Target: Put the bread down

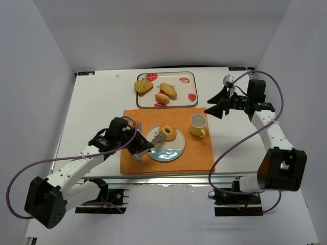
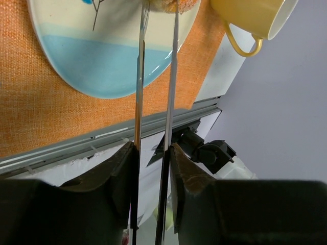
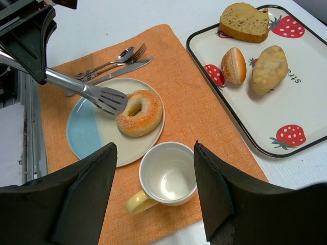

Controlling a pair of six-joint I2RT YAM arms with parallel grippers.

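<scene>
On plate (image 1: 172, 156), far-right part: bread (image 1: 168, 132) lying flat. Nearer left gripper (image 1: 139, 148) clamps tongs (image 1: 154, 140) narrowly; tong tips meet bread from near-left. Farther right gripper (image 1: 217, 105) parted, empty.

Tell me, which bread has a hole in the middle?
The round bread on the blue-and-cream plate. The toast slice, the small roll and the long roll on the strawberry tray have no hole.

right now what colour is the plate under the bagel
The plate is cream and pale blue, clearest in right wrist view.
</scene>
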